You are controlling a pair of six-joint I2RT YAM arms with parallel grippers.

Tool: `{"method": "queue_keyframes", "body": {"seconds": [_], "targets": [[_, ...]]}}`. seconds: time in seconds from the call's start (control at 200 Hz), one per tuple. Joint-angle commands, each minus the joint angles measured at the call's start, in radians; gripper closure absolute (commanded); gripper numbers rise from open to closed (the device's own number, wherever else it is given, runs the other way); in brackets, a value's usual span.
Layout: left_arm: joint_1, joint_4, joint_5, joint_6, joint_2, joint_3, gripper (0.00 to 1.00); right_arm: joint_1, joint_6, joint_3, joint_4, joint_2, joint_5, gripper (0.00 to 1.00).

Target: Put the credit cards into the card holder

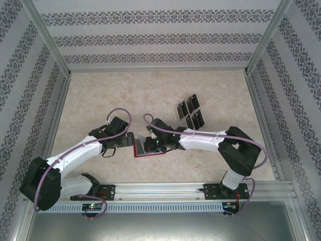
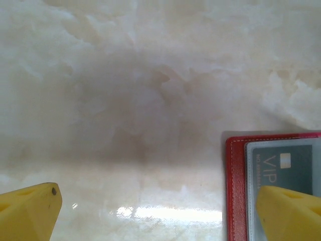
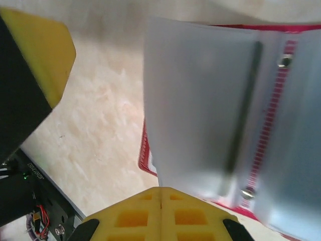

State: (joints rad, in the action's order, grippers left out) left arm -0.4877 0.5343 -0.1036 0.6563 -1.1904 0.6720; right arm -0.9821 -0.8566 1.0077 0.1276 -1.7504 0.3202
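Beige marble-look tabletop [image 1: 100,100], glossy, is boxed in by aluminium frame posts [image 1: 51,42] and wallpapered walls [image 1: 160,37] with ornate dark bands.

Container: the card holder [image 1: 145,150], a red leather-look folding wallet, is laid open on the table near the front edge, between the two arms' tips. White stitching is seen along its red border [image 2: 235,191]. A clear plastic sleeve [image 2: 253,201] is fitted inside, and one grey-teal VIP card [image 2: 288,168] with a pale chip patch is seated in it. From the right wrist, frosted translucent leaves [image 3: 200,100] are seen raised off the red cover, with metal snap studs [image 3: 285,61] and a thin dark bar [image 3: 246,110] along the spine.

Loose items: the credit cards [image 1: 190,113], six thin black rectangles with pale marks, are clustered in two rows of three, further back and to the right, well apart from the wallet.

On the left gripper [image 2: 160,216], yellow wedge fingers are spread fully wide with nothing clamped. One finger [image 2: 288,211] is placed over the sleeved card, the other over bare table.

On the right gripper [image 3: 160,201], yellow ribbed fingertips are pressed together at a leaf's lower edge. That leaf is pinched between them.
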Motion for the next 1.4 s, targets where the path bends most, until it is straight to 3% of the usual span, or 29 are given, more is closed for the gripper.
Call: {"method": "queue_keyframes", "body": {"seconds": [0.0,0.235,0.485,0.7,0.929,1.144,1.394], "targets": [[0.024,0.010,0.016,0.005,0.022,0.000,0.00,-0.027,0.016,0.050,0.018,-0.062,0.025,0.87],[0.042,0.027,0.028,0.006,0.049,0.004,0.00,-0.043,0.006,0.099,0.003,-0.142,0.062,0.61],[0.045,0.049,0.050,-0.009,0.052,0.013,0.00,-0.042,0.029,0.076,0.006,-0.006,0.060,0.44],[0.042,0.052,0.097,-0.032,0.039,0.037,0.00,0.010,0.038,-0.034,0.064,0.227,-0.019,0.44],[-0.059,0.031,0.088,-0.018,-0.070,0.102,0.00,0.208,0.157,-0.082,0.278,0.416,-0.147,0.44],[-0.150,0.029,0.000,0.001,-0.187,0.113,0.00,0.361,0.335,-0.021,0.457,0.417,-0.269,0.44],[-0.173,0.024,-0.049,0.009,-0.250,0.079,0.00,0.440,0.462,0.035,0.527,0.362,-0.417,0.46]]}}
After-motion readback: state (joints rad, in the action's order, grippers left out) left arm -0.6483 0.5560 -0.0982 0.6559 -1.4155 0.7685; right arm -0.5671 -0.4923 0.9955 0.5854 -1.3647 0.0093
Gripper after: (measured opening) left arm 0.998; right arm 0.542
